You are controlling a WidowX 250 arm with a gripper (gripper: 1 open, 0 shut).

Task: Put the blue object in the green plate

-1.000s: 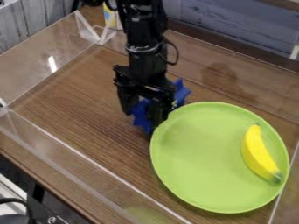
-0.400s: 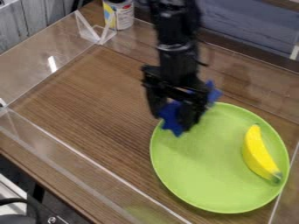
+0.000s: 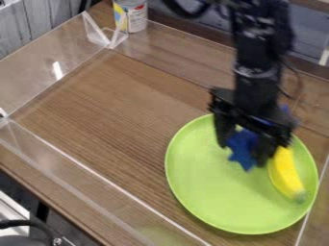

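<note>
Where your black gripper hangs at centre right of the frame, its jaws are clamped on the elongated royal-blue block, which sticks out below the fingers. You have the block over the large round lime-green plastic plate, inside the rim on the plate's upper right part; whether the block touches the plate surface or is just above it cannot be told, as the picture is blurred there. Just right of the block, a yellow banana lies on the plate near its right edge. You will see the plate resting on the brown wood-grain table at lower right of the frame. A clear plastic wall bounds the table on the left. At upper left stands a white bottle with a yellow label.
</note>
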